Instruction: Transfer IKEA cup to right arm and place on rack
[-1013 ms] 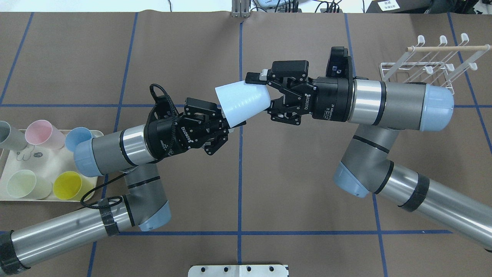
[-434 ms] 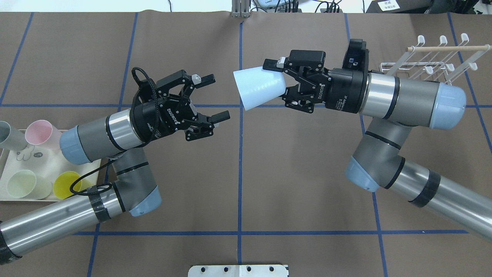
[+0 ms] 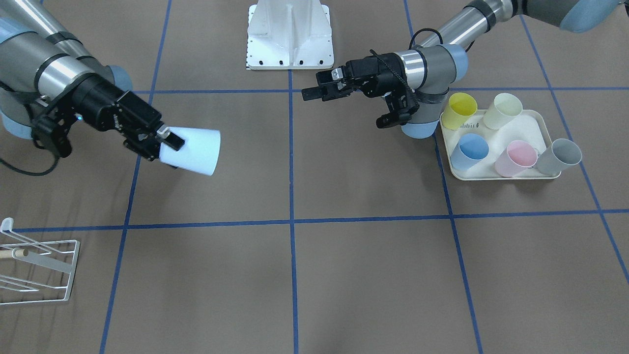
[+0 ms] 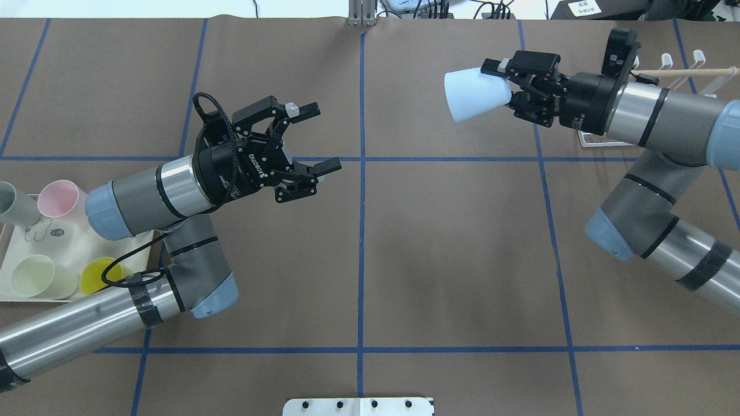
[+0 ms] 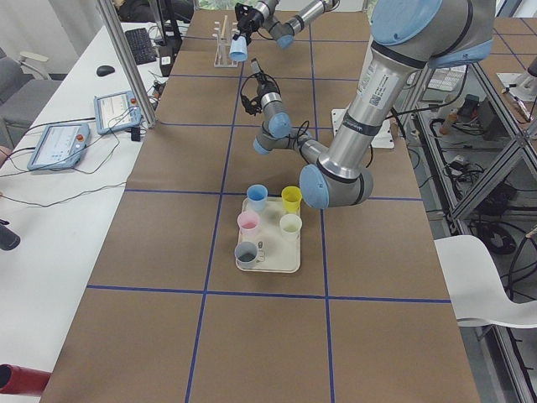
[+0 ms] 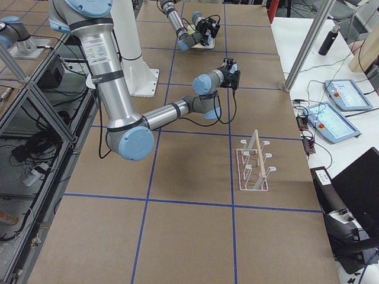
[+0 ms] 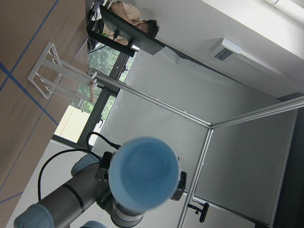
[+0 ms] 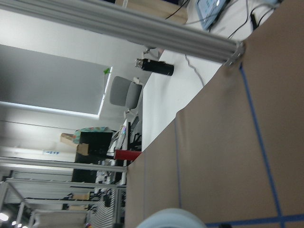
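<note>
Calling the hand-over done: our right gripper (image 4: 502,86) clamps the cup (image 4: 474,95) well short of the rack (image 4: 688,71), upper right; left gripper (image 4: 326,137) gapes empty; racking remains.

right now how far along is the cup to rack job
Done: the handover. The right claw grips the pale blue cup by its base, and the left claw is open, empty and well clear of it. In hand: the cup is held sideways in the air, still well short of the rack. Left: the cup is not yet on the rack, and its mouth points away from it.
</note>
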Robot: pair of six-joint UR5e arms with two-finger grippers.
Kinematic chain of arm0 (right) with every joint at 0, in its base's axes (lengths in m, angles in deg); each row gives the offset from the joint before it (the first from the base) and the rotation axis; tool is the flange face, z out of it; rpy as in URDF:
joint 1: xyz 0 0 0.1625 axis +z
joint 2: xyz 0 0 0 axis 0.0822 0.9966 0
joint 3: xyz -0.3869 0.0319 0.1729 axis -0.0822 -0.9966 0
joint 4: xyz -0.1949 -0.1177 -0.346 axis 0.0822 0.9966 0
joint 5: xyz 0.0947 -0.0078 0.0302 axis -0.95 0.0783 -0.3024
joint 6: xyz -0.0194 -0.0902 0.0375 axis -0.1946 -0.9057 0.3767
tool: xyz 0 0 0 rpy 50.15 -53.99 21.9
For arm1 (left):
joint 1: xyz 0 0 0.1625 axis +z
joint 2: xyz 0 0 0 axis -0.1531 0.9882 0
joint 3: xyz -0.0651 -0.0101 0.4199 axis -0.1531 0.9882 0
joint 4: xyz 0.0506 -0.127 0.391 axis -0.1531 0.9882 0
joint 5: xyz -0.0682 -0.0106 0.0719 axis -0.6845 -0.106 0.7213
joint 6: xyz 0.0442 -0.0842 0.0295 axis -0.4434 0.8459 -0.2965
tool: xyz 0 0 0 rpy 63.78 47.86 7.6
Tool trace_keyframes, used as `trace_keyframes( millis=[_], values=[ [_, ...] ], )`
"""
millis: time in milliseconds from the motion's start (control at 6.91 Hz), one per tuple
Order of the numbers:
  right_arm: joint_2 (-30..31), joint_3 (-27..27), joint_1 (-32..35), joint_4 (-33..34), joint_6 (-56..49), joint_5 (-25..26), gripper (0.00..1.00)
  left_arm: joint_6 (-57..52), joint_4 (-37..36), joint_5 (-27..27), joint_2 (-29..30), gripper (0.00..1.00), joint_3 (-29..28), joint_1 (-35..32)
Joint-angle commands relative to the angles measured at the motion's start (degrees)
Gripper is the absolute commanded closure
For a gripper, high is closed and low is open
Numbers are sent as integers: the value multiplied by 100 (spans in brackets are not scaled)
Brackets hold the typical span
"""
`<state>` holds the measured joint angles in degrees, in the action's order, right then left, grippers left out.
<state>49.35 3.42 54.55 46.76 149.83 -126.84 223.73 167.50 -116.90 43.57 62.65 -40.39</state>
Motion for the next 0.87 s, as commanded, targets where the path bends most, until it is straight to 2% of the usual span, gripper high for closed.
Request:
trace_keyframes(
  millis=[0, 145, 290, 434, 724],
  values=[
    [425, 4, 516, 1038, -1970, -41, 100, 0, -177, 7, -2, 1, -1, 12],
    [583, 40, 893, 1548, -2614, -250, 100, 0, -229, 7, -3, 1, -10, 21],
    [645, 75, 1479, 2162, -3656, -1001, 100, 0, -265, 7, -3, 1, -10, 21],
    [715, 32, 1946, 2429, -4006, -1643, 100, 0, -265, 7, -11, 1, -19, 29],
    [664, 153, 2590, 3376, -4716, -2393, 100, 0, -265, 7, -20, 1, -28, 29]
  ],
)
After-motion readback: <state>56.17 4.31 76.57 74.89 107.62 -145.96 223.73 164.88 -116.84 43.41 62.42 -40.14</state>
